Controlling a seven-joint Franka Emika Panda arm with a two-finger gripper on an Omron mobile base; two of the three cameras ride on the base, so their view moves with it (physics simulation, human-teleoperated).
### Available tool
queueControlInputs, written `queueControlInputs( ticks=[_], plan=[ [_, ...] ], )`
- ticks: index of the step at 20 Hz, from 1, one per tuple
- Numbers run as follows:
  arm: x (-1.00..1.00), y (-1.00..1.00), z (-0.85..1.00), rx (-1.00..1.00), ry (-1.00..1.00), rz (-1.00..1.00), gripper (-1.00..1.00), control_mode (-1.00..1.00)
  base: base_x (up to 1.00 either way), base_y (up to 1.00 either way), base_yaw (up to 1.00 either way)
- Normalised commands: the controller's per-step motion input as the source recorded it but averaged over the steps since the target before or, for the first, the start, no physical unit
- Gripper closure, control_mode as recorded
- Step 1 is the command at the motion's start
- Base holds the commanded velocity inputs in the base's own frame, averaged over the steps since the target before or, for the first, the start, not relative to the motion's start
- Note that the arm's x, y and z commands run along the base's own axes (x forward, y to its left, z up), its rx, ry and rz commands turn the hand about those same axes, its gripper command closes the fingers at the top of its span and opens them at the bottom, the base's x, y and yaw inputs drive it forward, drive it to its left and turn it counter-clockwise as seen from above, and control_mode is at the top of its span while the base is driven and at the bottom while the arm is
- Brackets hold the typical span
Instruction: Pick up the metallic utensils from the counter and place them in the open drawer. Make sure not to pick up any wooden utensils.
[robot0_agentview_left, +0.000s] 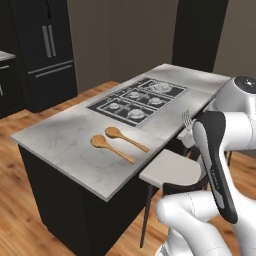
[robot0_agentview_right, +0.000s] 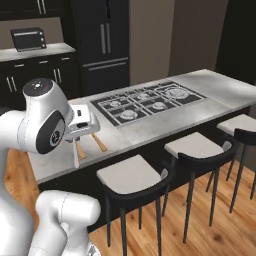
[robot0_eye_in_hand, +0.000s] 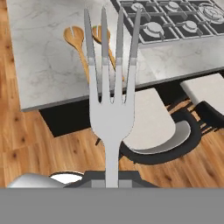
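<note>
I am holding the fork (robot0_eye_in_hand: 111, 100) clamped in the gripper (robot0_eye_in_hand: 112, 178), tines up, hovering near the counter's (robot0_agentview_left: 70, 145) edge, beside the wooden spoons (robot0_agentview_left: 117, 141).

Arm folded high, elbow up, white links bulking large in the lower right of left base view and lower left of right base view. Pincer (robot0_agentview_right: 76, 150) raised off the table edge, hand roughly level, fingertips pointing down and toward the table side. Jaws closed tight on the fork (robot0_eye_in_hand: 110, 105), handle clamped between the tips, tines sticking out ahead of the hand in hand view; tines just peeking beside the forearm in left base view.
</note>
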Motion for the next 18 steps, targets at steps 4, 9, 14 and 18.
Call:
queueControlInputs(
  ticks=[4, 9, 14, 18],
  plan=[
    [0.0, 0.0, 0.0, 0.0, 0.0, 0.0, 1.0, 1.0, -0.66, 0.0, -0.12],
    [0.0, 0.0, 0.0, 0.0, 0.0, 0.0, 1.0, 1.0, -0.78, 0.06, -0.24],
    [0.0, 0.0, 0.0, 0.0, 0.0, 0.0, 1.0, 1.0, -0.84, 0.03, -0.31],
    [0.0, 0.0, 0.0, 0.0, 0.0, 0.0, 1.0, 1.0, -0.88, -0.01, -0.38]
  ],
)
